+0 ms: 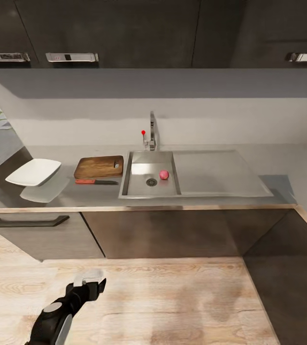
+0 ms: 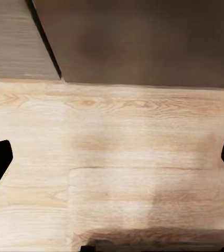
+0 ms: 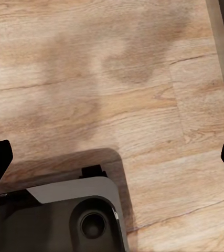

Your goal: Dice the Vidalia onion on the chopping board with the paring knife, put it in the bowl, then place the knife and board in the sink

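One onion (image 1: 164, 175) in sink (image 1: 148, 191) — unlabelled

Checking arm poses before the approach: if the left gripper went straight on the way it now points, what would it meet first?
Judging by the left wrist view, the left gripper, fingers wide apart, points down at the pale wooden plank floor, probably its first contact. The dark grey cabinet front lies farther on; depth is unclear.
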Controlling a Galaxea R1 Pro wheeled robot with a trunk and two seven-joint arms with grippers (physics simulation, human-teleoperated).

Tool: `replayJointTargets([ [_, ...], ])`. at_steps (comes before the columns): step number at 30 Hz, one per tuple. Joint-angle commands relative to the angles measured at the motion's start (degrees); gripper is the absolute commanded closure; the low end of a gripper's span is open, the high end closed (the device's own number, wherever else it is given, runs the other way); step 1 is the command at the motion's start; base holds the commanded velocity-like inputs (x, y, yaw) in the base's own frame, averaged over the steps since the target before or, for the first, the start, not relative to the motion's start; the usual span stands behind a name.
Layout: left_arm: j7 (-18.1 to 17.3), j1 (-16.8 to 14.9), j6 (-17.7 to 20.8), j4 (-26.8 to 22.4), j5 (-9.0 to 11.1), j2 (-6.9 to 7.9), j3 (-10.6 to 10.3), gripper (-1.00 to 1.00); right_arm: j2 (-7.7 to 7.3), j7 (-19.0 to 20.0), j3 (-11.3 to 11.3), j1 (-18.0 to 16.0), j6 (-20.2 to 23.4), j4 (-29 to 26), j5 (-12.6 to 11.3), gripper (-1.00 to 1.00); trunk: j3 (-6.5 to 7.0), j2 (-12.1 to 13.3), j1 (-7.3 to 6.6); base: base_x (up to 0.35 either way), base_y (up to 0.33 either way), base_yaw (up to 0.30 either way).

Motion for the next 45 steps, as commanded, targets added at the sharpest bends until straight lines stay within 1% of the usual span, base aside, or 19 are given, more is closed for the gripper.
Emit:
replayJointTargets([
  [1,0.1,-2.1,1.1,-0.1,0.5,-0.64,-0.3,-1.0,-0.07,-0.4,-0.3,0.0,-0.1,0.0,0.6,-1.0,-0.1,-0.1,0.02,0.0,0.0,0.0],
  [2,0.1,-3.1,1.6,-0.1,0.5,-0.96,-0.4,-1.0,-0.09,-0.4,-0.3,0.0,-0.1,0.0,0.6,-1.0,-0.1,-0.1,0.02,0.0,0.0,0.0],
  [4,0.0,-6.7,4.3,-0.1,0.5,-2.04,-0.7,-1.0,-0.16,-0.4,-0.4,0.0,-0.1,0.0,0.6,-1.0,-0.1,-0.1,0.02,0.0,0.0,0.0],
  [8,0.0,-11.6,8.7,-0.2,0.5,-3.88,-1.0,-1.0,-0.14,-0.4,-0.4,0.0,-0.1,0.0,0.5,-1.0,-0.1,-0.1,0.02,0.0,0.0,0.0],
  [10,0.0,-13.7,10.1,-0.2,0.5,-4.54,-1.3,-1.0,-0.13,-0.4,-0.4,0.0,-0.1,0.0,0.5,-1.0,-0.1,-0.1,0.02,0.0,0.0,0.0],
  [11,0.0,-14.4,10.4,-0.2,0.5,-4.68,-1.6,-1.0,-0.13,-0.4,-0.4,0.0,-0.1,0.0,0.5,-1.0,-0.1,-0.1,0.02,0.0,0.0,0.0],
  [15,0.1,-18.6,11.4,-0.2,0.5,-5.16,-4.2,-1.0,-0.12,-0.4,-0.5,0.0,-0.1,0.0,0.5,-1.0,-0.1,-0.1,0.02,0.0,0.0,0.0],
  [19,0.2,-21.1,12.5,-0.2,0.5,-5.59,-5.1,-1.0,-0.12,-0.4,-0.5,0.0,-0.1,0.0,0.5,-1.0,-0.1,-0.1,0.02,0.0,0.0,0.0],
  [22,0.2,-23.3,15.9,-0.2,0.5,-6.46,-5.4,-1.0,-0.09,-0.4,-0.6,0.0,-0.1,0.0,0.5,-1.0,-0.1,-0.1,0.02,0.0,0.0,0.0],
  [26,0.3,-26.3,19.4,0.1,0.5,-6.86,-5.5,-1.0,-0.06,-0.4,-0.6,0.0,-0.1,0.0,0.4,-1.0,-0.1,-0.1,0.02,0.0,0.0,-0.001],
  [27,0.3,-26.9,19.6,0.2,0.5,-6.91,-5.5,-1.0,-0.07,-0.4,-0.6,0.0,-0.1,0.0,0.4,-1.0,-0.1,-0.1,0.02,0.0,0.0,-0.014],
  [31,0.3,-31.4,20.6,1.2,0.5,-7.04,-5.5,-1.0,-0.04,-0.4,-0.6,0.0,-0.1,0.0,0.4,-1.0,-0.07,-0.1,0.02,0.0,0.0,-0.103],
  [33,0.4,-34.5,20.8,2.9,0.5,-7.05,-5.5,-1.0,-0.02,-0.4,-0.6,0.0,-0.1,0.0,0.4,-1.0,-0.03,-0.1,0.02,0.0,0.0,-0.214],
  [34,0.4,-35.2,20.8,3.5,0.5,-7.06,-5.5,-1.0,-0.01,-0.4,-0.6,0.0,-0.1,0.0,0.4,-1.0,0.0,-0.1,0.02,0.0,0.0,-0.238],
  [36,0.4,-38.2,20.9,6.3,0.5,-7.05,-5.5,-1.0,0.03,-0.4,-0.6,0.0,-0.1,0.0,0.4,-1.0,0.06,-0.1,0.02,0.0,0.0,-0.258],
  [37,0.4,-38.9,20.9,7.0,0.5,-7.04,-5.5,-1.0,0.03,-0.4,-0.6,0.0,-0.1,0.0,0.4,-1.0,0.09,-0.1,0.02,0.0,0.0,-0.266],
  [38,0.4,-41.9,20.9,9.8,0.4,-7.05,-5.5,-1.0,-0.01,-0.4,-0.6,0.0,-0.1,0.0,0.4,-1.0,0.12,-0.1,0.02,0.0,0.0,-0.275],
  [42,0.4,-44.5,20.9,11.9,0.4,-7.09,-5.5,-1.0,0.1,-0.4,-0.6,0.0,-0.1,0.0,0.4,-1.0,0.25,-0.1,0.02,0.0,0.0,-0.278],
  [45,0.7,-44.8,20.9,12.9,0.3,-7.02,-5.5,-1.0,0.13,-0.4,-0.6,0.0,-0.1,0.0,0.4,-1.0,0.35,-0.1,0.02,0.0,0.0,-0.278],
])
